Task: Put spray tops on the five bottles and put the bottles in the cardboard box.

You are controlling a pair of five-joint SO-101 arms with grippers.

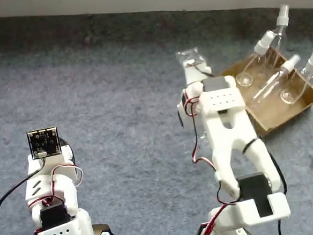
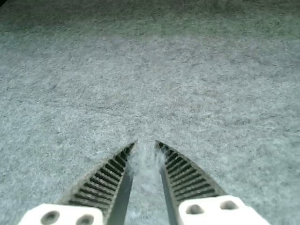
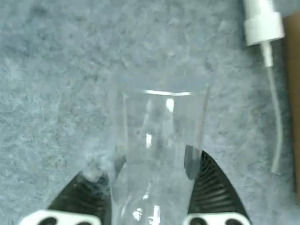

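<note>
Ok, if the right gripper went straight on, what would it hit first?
Probably just the grey table surface: the right gripper, shut on the bottle, aims past the loose spray top and cardboard box, both off to one side.

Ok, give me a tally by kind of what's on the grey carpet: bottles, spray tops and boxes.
Capped clear plastic bottles, lying in the box: 4
Uncapped clear plastic bottle, held in the right gripper: 1
Loose white spray top on the carpet: 1
Brown cardboard box: 1
Total: 7
</note>
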